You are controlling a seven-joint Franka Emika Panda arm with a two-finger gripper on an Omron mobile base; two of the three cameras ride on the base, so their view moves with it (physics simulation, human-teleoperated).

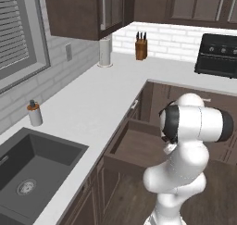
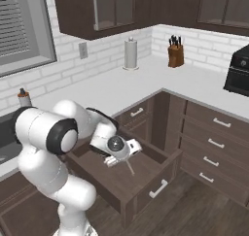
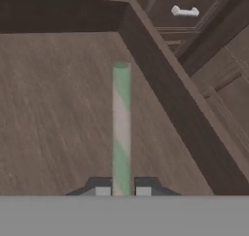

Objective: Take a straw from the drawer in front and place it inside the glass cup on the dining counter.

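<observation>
The pale green-striped straw (image 3: pixel 121 128) hangs over the open dark brown drawer (image 2: pixel 146 191).

Drawer (image 3: pixel 58 109) inside is matt brown wood with visible grain. Straw (image 3: pixel 121 128) looks like smooth paper, pale with green stripes. Worktop (image 1: pixel 92 103) is plain matt white.

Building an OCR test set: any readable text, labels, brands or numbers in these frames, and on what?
None readable.
Oven: its front dials carry marks too small and blurred to read.
Soap bottle, knife block, straw (green and pale stripes) and drawer: no lettering to be seen.
</observation>
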